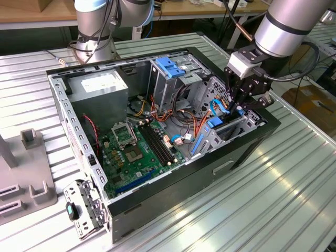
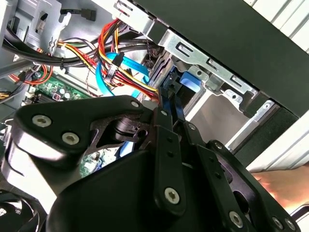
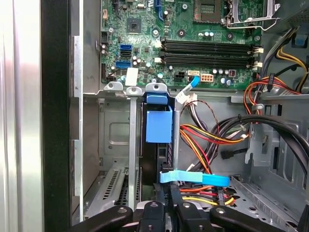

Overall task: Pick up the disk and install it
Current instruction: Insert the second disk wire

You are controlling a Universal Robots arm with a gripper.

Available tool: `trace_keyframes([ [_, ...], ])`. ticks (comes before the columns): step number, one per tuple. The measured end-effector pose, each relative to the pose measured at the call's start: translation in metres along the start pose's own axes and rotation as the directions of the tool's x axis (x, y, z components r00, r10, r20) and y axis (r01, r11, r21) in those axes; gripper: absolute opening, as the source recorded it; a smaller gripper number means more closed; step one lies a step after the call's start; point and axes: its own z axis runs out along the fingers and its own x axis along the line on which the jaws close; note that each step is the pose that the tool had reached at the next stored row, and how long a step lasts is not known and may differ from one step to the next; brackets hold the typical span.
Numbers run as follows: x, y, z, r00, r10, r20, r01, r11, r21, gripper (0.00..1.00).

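Where the drive cage stands at the front corner of the open computer case [image 1: 173,184], the disk [image 3: 158,126] sits upright on edge in a narrow slot, its blue plastic rail facing out and only a thin dark strip of the drive body visible below it. In the first wrist view, grey metal walls of the cage [image 3: 131,145] press close on one side of the disk, while on the other side a bundle of red, yellow and black wires [image 3: 212,140] runs just beside it, leaving little open room. A flat light-blue cable [image 3: 195,179] crosses right under the blue rail. The gripper [image 3: 171,205] hangs just over the slot with its two black fingers [image 2: 166,140] drawn nearly together around the disk's thin upper edge, though the pictures do not settle whether they actually grip it. In the exterior view the gripper [image 1: 242,105] reaches down inside the case, close to its black outer wall at the exterior view's right. The green circuit board [image 1: 139,152] lies flat on the case floor, well apart from the fingers. The case rests on a ribbed metal table [image 1: 273,199], with a grey plastic fixture beside it at the exterior view's left.
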Motion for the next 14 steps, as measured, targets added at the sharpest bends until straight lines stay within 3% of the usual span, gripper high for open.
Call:
trace_keyframes([
  [10, 0.0001, 0.0001, 0.0018, 1.0000, 0.000, 0.0014, 0.000, 1.0000, 0.0000, 0.17],
  [12, 0.0000, 0.0000, 0.0011, 1.0000, 0.000, -0.0002, 0.000, 1.0000, -0.0001, 0.30],
  [14, 0.0000, 0.0000, 0.0005, 1.0000, 0.000, -0.0002, 0.000, 1.0000, -0.0001, 0.30],
])
